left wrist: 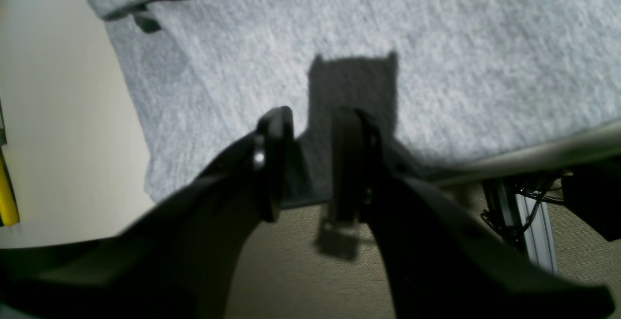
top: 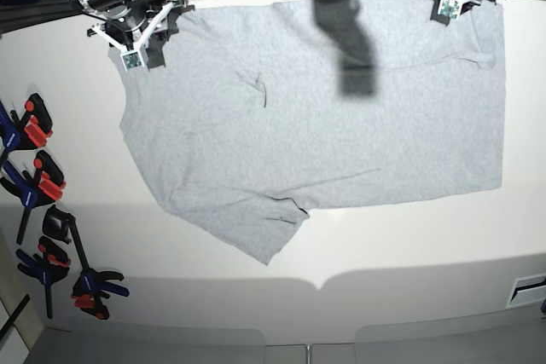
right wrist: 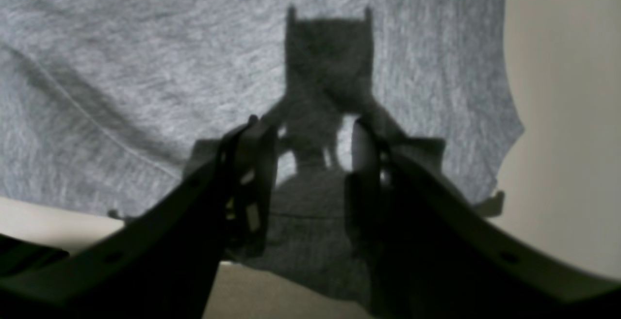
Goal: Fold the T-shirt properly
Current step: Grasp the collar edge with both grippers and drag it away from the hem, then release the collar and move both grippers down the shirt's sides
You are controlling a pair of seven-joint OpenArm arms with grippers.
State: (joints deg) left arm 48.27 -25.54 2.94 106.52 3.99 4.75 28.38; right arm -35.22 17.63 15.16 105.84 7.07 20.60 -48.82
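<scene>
Grey heathered cotton, the T-shirt (top: 316, 117) lies spread flat and plain side up across a white table (top: 384, 253). Only our base view shows its whole outline and the blue-and-red clamps (top: 38, 185) along the table's edge. Our left gripper (left wrist: 310, 164) stands at the shirt's far hem where the table ends; its black jaws are parted narrowly, hanging empty above the cloth edge. Our right gripper (right wrist: 310, 173) hangs above the hem likewise, jaws parted wider, holding nothing.
</scene>
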